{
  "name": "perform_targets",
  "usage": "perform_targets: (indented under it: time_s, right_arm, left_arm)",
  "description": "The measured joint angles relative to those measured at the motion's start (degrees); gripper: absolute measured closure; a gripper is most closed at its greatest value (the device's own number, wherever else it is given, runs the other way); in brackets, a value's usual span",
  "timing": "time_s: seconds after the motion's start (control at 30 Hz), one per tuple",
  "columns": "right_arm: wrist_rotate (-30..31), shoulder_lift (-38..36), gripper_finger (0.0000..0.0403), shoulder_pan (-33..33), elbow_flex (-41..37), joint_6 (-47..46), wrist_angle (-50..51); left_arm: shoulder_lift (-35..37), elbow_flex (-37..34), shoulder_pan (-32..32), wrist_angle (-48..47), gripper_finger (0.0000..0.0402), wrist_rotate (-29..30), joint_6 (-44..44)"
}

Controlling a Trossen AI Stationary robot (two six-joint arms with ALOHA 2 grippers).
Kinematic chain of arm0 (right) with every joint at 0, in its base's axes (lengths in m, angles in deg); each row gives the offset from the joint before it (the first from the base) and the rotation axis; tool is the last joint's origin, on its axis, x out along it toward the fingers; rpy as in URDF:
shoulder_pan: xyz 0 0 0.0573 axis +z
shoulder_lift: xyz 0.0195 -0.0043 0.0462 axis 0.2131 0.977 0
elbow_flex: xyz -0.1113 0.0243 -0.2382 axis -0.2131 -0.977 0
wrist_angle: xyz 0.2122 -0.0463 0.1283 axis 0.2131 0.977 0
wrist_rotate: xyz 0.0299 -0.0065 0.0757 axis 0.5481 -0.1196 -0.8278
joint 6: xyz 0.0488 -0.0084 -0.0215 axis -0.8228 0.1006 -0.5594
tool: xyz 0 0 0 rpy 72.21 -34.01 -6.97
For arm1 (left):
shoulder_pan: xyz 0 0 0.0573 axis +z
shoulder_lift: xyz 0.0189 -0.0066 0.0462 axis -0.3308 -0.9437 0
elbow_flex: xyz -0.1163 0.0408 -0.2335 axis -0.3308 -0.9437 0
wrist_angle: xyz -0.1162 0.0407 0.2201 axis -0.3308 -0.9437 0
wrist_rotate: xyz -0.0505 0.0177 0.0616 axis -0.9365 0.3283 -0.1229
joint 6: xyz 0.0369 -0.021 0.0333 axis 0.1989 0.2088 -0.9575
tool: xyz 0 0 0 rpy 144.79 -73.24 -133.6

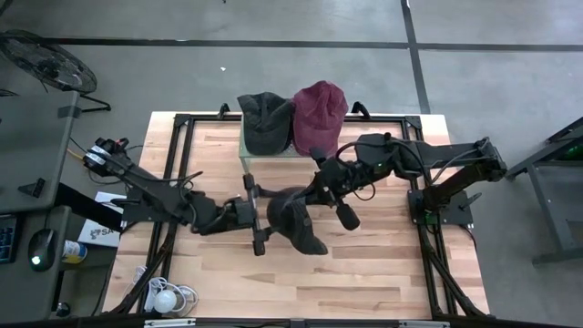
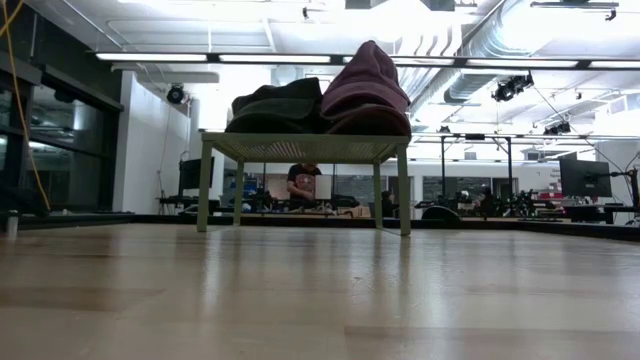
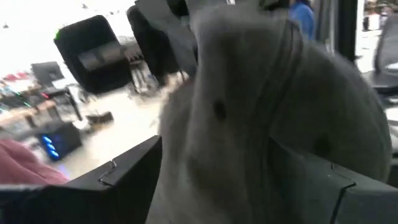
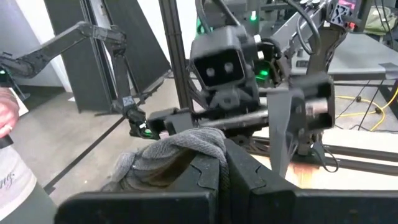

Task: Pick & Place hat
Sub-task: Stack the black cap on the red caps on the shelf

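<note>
- Above the middle of the counter [image 1: 364, 282], a dark grey hat [image 1: 296, 219] hangs between both tools.
- The right tool [image 1: 321, 187] is clamped shut on the hat's fabric.
- The left tool [image 1: 255, 215] has its fingers spread wide either side of the hat.
- On a small green stand [image 2: 305, 147] at the counter's far edge rest a dark cap [image 1: 264, 120] and a maroon cap [image 1: 320, 113], touching.
- Little writing is readable.

A robotics lab or workshop, it seems: concrete floor [image 1: 273, 64], exposed ceiling ducts [image 2: 480, 45], strip lights [image 2: 160, 57], monitors [image 2: 585, 177], benches crowded with equipment, and a person [image 2: 300, 182] at a far workbench.
</note>
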Motion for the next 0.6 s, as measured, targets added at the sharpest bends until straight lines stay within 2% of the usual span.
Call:
perform_targets:
  time_s: [0.13,0.3,0.6]
  right_arm:
    - [0.0,0.0,0.0403,0.0,0.0,0.0,0.0]
    - [0.0,0.0,0.0403,0.0,0.0,0.0,0.0]
    - [0.0,0.0,0.0403,0.0,0.0,0.0,0.0]
  left_arm:
    - [0.0,0.0,0.4,-4.2,0.0148,-2.3,5.5]
    - [0.0,0.0,0.4,-5.0,0.0214,-2.9,7.4]
    - [0.0,0.0,0.3,-5.1,0.0385,-3.2,7.0]
